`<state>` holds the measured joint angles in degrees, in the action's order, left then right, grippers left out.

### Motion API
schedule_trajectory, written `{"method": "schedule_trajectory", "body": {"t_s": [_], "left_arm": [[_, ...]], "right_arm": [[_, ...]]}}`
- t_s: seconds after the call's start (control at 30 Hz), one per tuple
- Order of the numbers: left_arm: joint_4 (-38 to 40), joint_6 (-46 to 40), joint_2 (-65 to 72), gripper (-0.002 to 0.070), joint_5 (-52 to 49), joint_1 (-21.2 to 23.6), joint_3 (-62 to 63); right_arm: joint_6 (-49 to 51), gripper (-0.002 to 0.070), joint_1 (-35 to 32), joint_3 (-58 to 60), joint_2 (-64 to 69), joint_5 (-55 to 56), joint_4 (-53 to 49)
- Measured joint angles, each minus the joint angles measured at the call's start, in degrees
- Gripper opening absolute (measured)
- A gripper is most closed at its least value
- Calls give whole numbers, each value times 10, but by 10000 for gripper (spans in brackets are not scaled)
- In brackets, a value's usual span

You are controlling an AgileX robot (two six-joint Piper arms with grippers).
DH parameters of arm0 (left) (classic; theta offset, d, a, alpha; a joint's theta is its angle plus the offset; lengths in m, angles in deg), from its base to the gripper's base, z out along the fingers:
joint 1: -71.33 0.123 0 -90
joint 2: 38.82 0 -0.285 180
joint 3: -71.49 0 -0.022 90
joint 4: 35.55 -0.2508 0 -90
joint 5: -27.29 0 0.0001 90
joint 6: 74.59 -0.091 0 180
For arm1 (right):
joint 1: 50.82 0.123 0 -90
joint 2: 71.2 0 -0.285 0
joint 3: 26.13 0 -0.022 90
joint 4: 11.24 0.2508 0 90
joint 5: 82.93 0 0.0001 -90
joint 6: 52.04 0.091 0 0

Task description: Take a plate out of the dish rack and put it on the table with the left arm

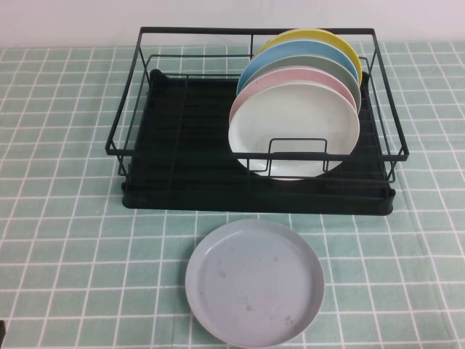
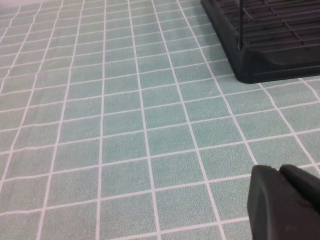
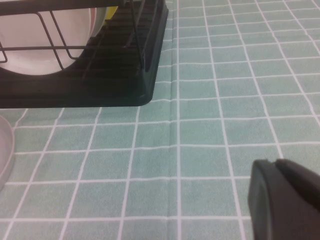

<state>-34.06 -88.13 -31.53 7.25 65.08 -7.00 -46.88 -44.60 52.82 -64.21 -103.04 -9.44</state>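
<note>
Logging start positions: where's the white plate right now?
The white plate stands on edge in the rack's right half, frontmost of the stack, just ahead of the pink plate. Both pincers, left and right, hang low over the table.

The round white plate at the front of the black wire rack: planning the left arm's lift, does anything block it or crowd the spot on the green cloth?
The rack's front wire rail crosses the white plate; a grey-blue plate lies on the table directly in front. Both grippers sit low, off beside the rack.
</note>
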Motion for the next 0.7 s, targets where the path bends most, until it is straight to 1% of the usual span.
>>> {"method": "schedule_trajectory", "body": {"t_s": [0.7], "left_arm": [[16,0,0,-4,0,0,0]], "right_arm": [[0,-18,0,0,0,0,0]]}}
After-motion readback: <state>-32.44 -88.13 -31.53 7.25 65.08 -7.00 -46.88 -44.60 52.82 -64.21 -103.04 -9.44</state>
